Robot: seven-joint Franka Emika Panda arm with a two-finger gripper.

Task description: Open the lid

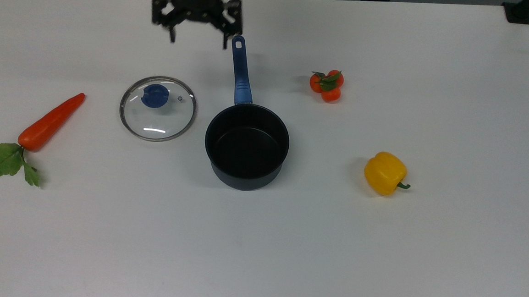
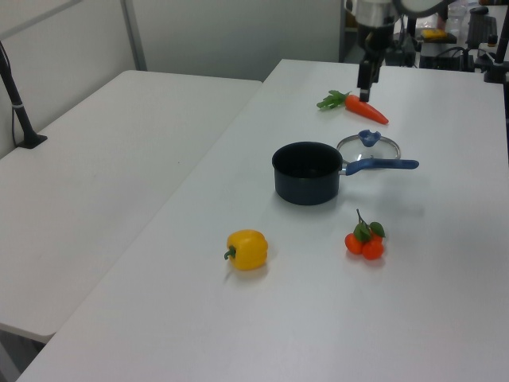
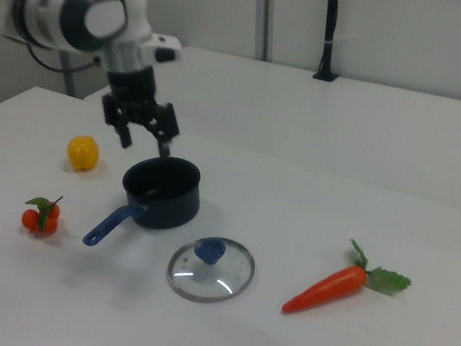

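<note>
On the worktop (image 1: 389, 59) in the top view, the lid (image 1: 158, 108) lies flat with its knob up, just beside the pan (image 1: 246, 146) at the pan's 9 o'clock and clear of its rim. The pan stands uncovered and looks empty, so the opening appears done; nothing obvious is left but for the arm to finish clear. The gripper (image 1: 197, 38) hangs at the lid's 1 o'clock, well apart from it, fingers spread and holding nothing, close to the tip of the pan's handle (image 1: 240, 69). A carrot (image 1: 51, 121) lies at the lid's 9 o'clock, a cluster of tomatoes (image 1: 326, 85) at the pan's 1 o'clock, and a yellow pepper (image 1: 384, 173) at its 3 o'clock; all lie apart from lid and pan, and none obstructs them.

In the left view, the lid (image 2: 374, 148) shows beyond the handle (image 2: 382, 165), at the pan's (image 2: 307, 172) 2 o'clock. The gripper (image 2: 366, 79) is raised clear of the lid. The pepper (image 2: 247, 249) and tomatoes (image 2: 365, 241) lie nearer the camera.

In the right view, the lid (image 3: 211, 268) rests at the pan's (image 3: 161, 191) 5 o'clock, with bare worktop between them. The gripper (image 3: 141, 141), spread and empty, hovers clear of the pan. The carrot (image 3: 333, 288) lies at the lid's 3 o'clock, the tomatoes (image 3: 41, 215) at the pan's 8 o'clock, and the pepper (image 3: 82, 152) at its 10 o'clock.
</note>
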